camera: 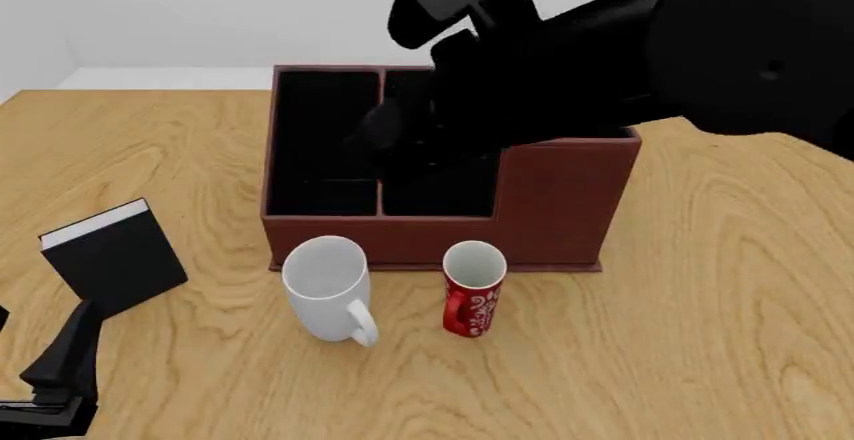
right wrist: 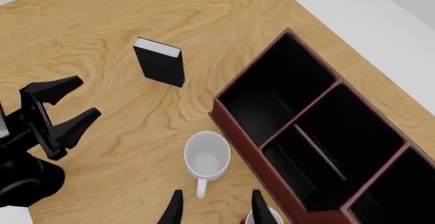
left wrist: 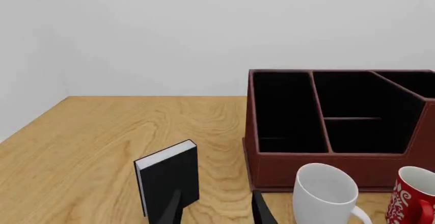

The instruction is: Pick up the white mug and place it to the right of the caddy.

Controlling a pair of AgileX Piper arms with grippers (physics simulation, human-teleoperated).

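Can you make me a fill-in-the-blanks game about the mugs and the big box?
1. The white mug stands to the ___ of the red mug.
2. The caddy has ___ compartments.
3. Both mugs are standing ___.
4. The black book stands nearest the ___ hand.

Missing words: left; four; upright; left

A glossy plain white mug (camera: 326, 285) beside a red mug (camera: 473, 288) with white pattern; a reddish-brown caddy (camera: 561, 205) with black-lined compartments; a black book (camera: 114, 257) with white pages; a light wood-grain table (camera: 721, 300); black robot arms.
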